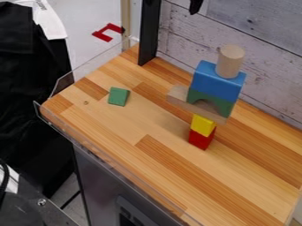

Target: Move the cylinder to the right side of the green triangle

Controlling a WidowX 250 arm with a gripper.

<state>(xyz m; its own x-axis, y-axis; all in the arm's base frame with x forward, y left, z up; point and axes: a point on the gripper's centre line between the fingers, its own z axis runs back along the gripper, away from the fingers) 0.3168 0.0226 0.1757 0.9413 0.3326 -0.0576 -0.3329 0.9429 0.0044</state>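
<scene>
At the top edge, right of the black post, the dark tip of the gripper (196,6) hangs in view, well above and apart from the blocks. The pale wooden cylinder (230,61) stands upright on a blue block (217,81), at the top of a stack. Beneath the blue block come a green arch (225,105), a wooden plank (180,98), a yellow block (203,125) and a red block (201,139). The small green piece (118,96), whose triangular shape I cannot make out, lies on the tabletop at the left, apart from the stack.
The wooden table (159,176) has a clear plastic rim (88,149) along its left and front edges. A black post (149,33) stands at the back, beside a whitewashed plank wall (259,26). Dark cloth (29,88) hangs beyond the left side.
</scene>
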